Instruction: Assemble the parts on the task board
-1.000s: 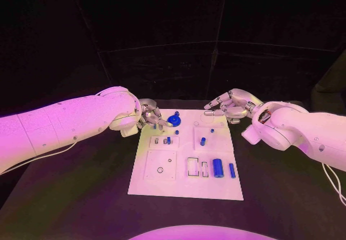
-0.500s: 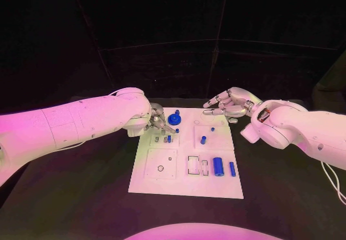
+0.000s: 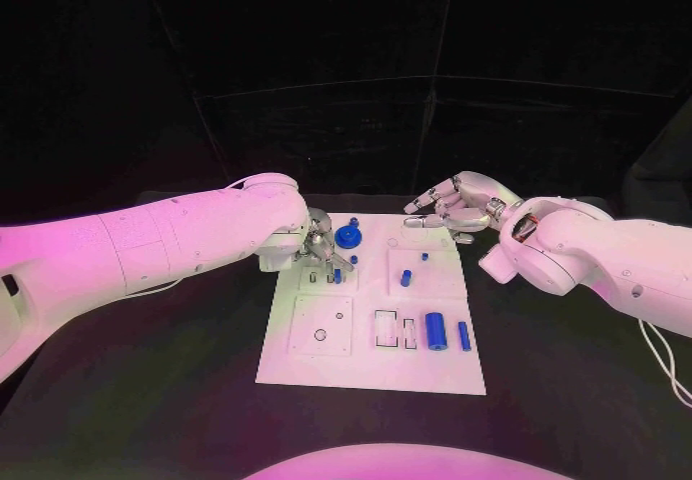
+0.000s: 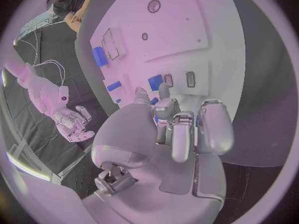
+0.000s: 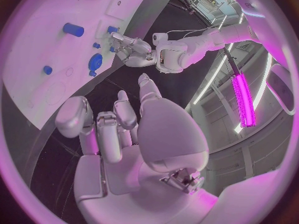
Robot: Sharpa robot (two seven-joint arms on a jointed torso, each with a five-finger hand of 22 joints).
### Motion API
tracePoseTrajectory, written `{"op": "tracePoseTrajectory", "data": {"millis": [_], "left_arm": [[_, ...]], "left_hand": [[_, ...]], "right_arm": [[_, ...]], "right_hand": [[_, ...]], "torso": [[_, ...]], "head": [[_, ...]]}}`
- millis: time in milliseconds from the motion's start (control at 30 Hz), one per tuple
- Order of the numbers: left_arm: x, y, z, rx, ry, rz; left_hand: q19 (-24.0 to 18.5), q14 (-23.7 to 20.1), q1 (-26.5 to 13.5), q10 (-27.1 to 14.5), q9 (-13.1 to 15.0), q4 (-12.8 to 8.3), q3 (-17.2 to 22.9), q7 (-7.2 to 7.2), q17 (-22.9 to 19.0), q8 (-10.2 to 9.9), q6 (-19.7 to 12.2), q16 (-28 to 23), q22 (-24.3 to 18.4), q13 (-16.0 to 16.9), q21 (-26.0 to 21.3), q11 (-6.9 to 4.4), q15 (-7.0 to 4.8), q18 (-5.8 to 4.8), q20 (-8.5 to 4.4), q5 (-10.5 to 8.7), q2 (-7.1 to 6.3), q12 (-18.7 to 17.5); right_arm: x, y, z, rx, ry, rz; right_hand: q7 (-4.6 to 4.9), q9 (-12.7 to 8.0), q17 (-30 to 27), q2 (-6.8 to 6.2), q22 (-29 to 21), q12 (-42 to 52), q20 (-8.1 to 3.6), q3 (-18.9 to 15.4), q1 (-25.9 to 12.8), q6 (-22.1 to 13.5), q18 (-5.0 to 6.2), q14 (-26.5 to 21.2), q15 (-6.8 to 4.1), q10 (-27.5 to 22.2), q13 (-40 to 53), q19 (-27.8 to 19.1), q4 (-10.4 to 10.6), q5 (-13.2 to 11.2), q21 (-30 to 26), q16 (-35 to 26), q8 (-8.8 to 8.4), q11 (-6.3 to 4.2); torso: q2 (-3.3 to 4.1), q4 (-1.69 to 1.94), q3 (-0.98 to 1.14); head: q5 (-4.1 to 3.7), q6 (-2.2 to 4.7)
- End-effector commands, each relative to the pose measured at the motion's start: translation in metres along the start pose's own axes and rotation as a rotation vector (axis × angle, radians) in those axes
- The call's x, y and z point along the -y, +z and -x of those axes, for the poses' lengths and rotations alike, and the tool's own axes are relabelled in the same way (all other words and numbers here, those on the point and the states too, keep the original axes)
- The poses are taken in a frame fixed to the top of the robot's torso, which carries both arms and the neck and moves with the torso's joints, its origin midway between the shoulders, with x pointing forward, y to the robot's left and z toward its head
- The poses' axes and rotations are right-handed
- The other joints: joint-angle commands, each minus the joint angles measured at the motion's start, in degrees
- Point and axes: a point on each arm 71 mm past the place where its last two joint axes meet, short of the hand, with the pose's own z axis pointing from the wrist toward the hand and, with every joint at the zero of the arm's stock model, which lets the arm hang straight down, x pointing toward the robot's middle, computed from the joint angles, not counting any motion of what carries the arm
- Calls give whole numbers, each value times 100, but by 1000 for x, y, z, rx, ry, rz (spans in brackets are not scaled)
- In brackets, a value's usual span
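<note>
The left robot hand (image 3: 319, 243), fingers curled, maybe pinching nothing, hovers right above the small blue upright peg (image 3: 338, 276) on the white board (image 3: 372, 370).

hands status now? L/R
Left hand: over the task board by a blue part; grip cannot be told.
Right hand: open, holding nothing.

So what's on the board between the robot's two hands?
In the head view, a round blue part sits on the task board between the left hand and right hand.
</note>
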Motion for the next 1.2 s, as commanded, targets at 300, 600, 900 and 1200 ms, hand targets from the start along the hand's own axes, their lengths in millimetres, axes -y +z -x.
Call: {"op": "tracePoseTrajectory", "data": {"millis": [300,600,900,1200], "left_arm": [[2,1,0,-21,14,-1],[3,3,-2,-33,21,1],[6,4,-4,-47,33,-8],[6,4,-6,-55,38,-12]], "left_hand": [[-54,595,21,-102,54,-37,20,22,1507,55,-104,18,-88,-52,-66,18,-21,-33,-2,-11,46,-59],[-90,595,146,-148,126,-121,98,39,1507,85,-176,18,-121,-90,-88,33,-6,-22,15,-6,73,-90],[-142,595,343,-224,185,-259,292,56,1507,91,-246,18,-205,-192,-144,48,7,-2,31,-3,158,-175],[-150,595,342,-226,186,-269,300,67,1507,74,-276,18,-213,-188,-151,55,12,-1,35,-7,139,-175]], "right_arm": [[-2,2,1,10,-5,2],[-2,3,0,17,-6,1],[-3,4,-1,18,-5,4],[-2,5,1,29,-6,-3]], "right_hand": [[-6,4,1509,62,2,10,12,-47,20,-49,101,596,45,-26,13,-18,5,55,-16,14,38,-1],[-5,2,1509,89,-17,-2,11,-55,58,-64,104,596,44,-38,-9,-17,-9,141,-28,14,45,-2],[-3,0,1509,98,-55,-14,11,-70,73,-77,110,596,43,-51,-26,-29,-13,216,-50,14,50,0],[3,-1,1509,120,-57,1,14,-108,58,-107,109,596,48,-51,-28,-22,11,358,-56,14,56,5]], "torso": [[6,-3,-3],[4,4,-5],[-5,2,2],[1,3,-3]], "head": [[-21,-20],[-24,-40],[-29,-62],[-78,-55]]}}
